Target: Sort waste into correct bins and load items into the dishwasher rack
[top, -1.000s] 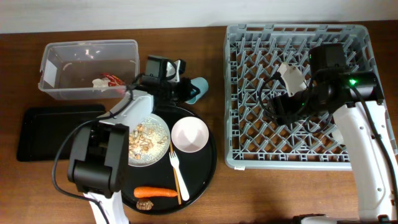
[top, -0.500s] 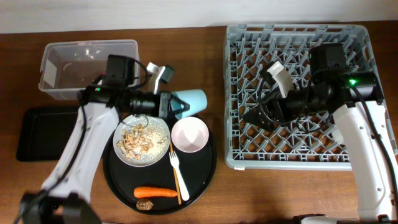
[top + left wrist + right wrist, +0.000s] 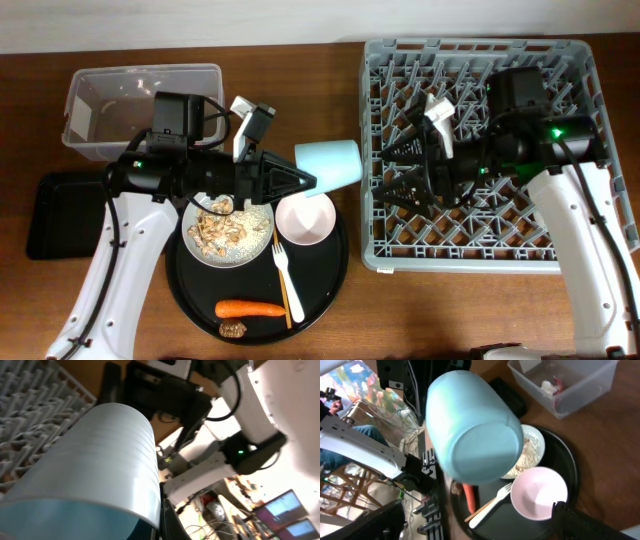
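The left gripper (image 3: 303,181) is clasping the small light-blue cup (image 3: 330,164) on its side at the centre of the overhead frame, beside the left edge of the dishwasher rack (image 3: 450,262), seemingly offering it across. The right gripper (image 3: 393,172) is hovering just right of it, fingers spread wide, likely so it can take the cup for racking.

The table (image 3: 300,80) carries clear tub (image 3: 130,70), rectangular tray (image 3: 60,215), round tray (image 3: 320,290) and rack (image 3: 460,262).
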### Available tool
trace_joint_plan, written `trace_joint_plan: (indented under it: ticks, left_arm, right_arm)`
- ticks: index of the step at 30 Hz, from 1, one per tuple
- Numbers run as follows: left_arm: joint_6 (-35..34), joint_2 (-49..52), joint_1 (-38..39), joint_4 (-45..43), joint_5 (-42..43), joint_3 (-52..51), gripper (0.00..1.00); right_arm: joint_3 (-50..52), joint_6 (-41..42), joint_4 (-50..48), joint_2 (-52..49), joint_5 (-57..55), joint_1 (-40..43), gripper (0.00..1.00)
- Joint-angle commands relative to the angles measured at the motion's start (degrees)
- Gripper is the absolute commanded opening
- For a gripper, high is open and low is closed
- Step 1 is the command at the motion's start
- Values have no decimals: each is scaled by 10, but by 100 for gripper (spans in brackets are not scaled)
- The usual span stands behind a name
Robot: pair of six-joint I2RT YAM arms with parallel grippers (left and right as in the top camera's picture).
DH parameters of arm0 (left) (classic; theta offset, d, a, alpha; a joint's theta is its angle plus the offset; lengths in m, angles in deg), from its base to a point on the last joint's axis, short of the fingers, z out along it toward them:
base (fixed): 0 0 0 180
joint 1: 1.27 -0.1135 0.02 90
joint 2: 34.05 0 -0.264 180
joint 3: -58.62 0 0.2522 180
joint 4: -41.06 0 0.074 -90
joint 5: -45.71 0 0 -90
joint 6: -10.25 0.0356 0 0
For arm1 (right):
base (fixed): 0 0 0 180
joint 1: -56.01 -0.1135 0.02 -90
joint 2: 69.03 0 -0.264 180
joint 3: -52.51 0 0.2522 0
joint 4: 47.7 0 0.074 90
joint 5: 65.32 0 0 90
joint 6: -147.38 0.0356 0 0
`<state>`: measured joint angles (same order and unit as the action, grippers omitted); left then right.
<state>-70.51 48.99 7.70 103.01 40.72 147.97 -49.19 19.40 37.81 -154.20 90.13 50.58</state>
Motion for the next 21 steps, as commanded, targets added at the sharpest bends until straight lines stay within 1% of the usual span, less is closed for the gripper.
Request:
trace_joint_plan:
  ticks: [1, 7, 12, 14, 18, 21]
  left_arm:
    - [7, 2, 3, -2, 52, 0, 0]
    - [7, 2, 22, -11, 50, 0, 0]
    - [7, 2, 23, -11, 45, 0, 0]
    - [7, 2, 23, -11, 37, 0, 0]
    - [7, 2, 23, -13, 35, 0, 0]
    - [7, 2, 23, -15, 23, 0, 0]
  right_arm:
    - [-3, -10, -16, -2, 36, -16, 97]
    - [-3, -10, -62, -2, 53, -49, 97]
    - [-3, -10, -81, -2, 61, -78, 96]
    - [-3, -10, -81, -2, 61, -87, 92]
    - [-3, -10, -81, -2, 59, -93, 79]
    - [-3, -10, -81, -2, 60, -93, 64]
